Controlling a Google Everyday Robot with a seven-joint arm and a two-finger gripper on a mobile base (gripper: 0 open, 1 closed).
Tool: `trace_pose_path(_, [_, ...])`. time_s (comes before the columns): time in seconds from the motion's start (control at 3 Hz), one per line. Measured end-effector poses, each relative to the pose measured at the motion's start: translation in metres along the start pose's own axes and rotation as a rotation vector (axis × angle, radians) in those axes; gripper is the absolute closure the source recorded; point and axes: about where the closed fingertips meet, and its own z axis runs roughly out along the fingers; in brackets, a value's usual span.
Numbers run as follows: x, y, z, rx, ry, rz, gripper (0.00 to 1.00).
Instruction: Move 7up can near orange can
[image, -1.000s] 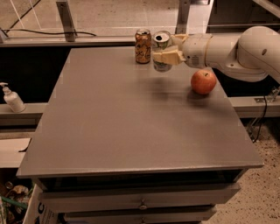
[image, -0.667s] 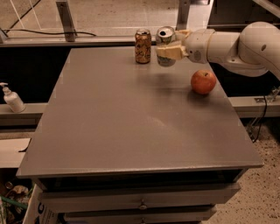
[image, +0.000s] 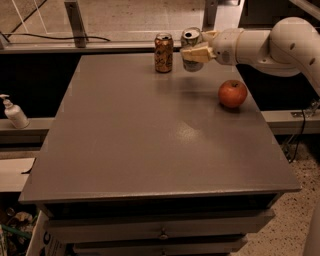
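Upper centre of the frame: my gripper (image: 196, 53), fingers closed around the 7up can (image: 191, 37), has carried it back toward the table's (image: 150, 150) far edge over the last second. It now hangs just right of the orange can (image: 163, 52), near but apart. The apple (image: 232, 93) sits lower right, undisturbed. I judge the move nearly done; setting down and release remain. I cannot tell whether the base touches.
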Motion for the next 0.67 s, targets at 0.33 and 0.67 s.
trace_pose_path(0.33, [0.004,-0.003,0.017,-0.038,0.013,0.004,1.00])
trace_pose_path(0.67, [0.008,-0.001,0.034,-0.068,0.019,0.020,1.00])
